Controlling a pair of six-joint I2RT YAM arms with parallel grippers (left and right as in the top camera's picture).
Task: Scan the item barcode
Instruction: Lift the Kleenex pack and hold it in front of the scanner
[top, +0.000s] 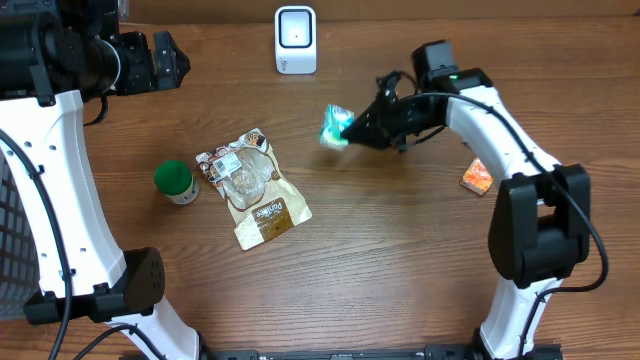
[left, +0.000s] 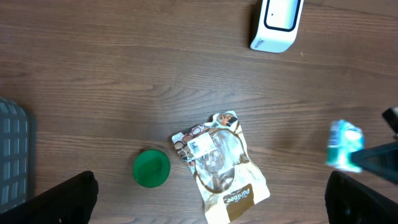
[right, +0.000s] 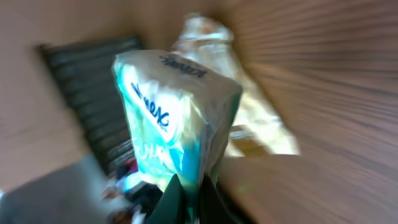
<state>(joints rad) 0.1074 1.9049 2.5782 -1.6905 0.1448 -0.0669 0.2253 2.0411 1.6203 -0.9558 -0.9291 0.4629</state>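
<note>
The right gripper (top: 352, 128) is squeezed tight on a small soft pack (top: 336, 126). The pack is blue-green and white, with blue letters on it. The two fingers (right: 186, 196) pinch its bottom edge, and the rest of the pack sticks out past the tips. The pack is up in the air, not on the table (top: 400, 260).

Past the pack, toward the back of the table, stands the white scanner (top: 296, 38). It is near the pack but not touching it.

On the other side of the pack from the gripper, lower down, a shiny snack bag (top: 252, 185) lies flat. A little jar with a green lid (top: 174, 181) sits just beside that bag. Behind the gripper, next to its arm, lies a small orange packet (top: 477, 177).

The left gripper (top: 172, 62) is far off, high over the back corner. Its fingers (left: 62, 199) are wide apart and hold nothing.
</note>
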